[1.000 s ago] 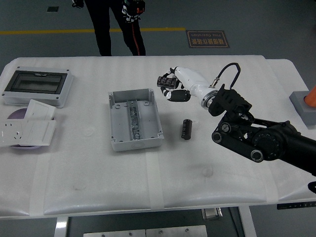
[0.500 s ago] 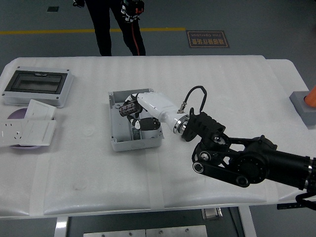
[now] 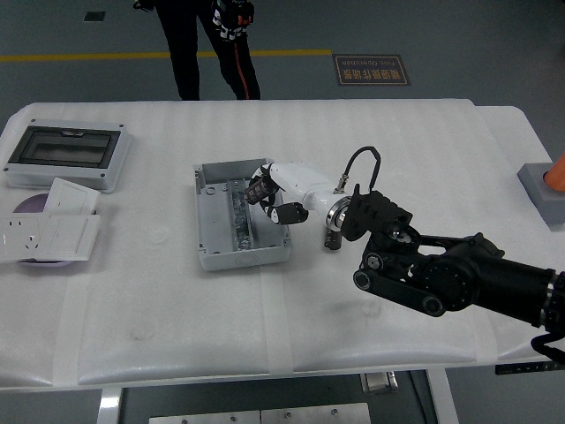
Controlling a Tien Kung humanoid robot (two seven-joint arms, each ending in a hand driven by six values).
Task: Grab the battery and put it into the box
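The right hand (image 3: pixel 275 196) hovers over the box (image 3: pixel 240 215), fingers curled, holding a battery. Another battery (image 3: pixel 333 237) lies on the table at the box's three o'clock, ungrasped; next, set the held one down in the box.

One high head view looks forward and down over the table (image 3: pixel 132 291).
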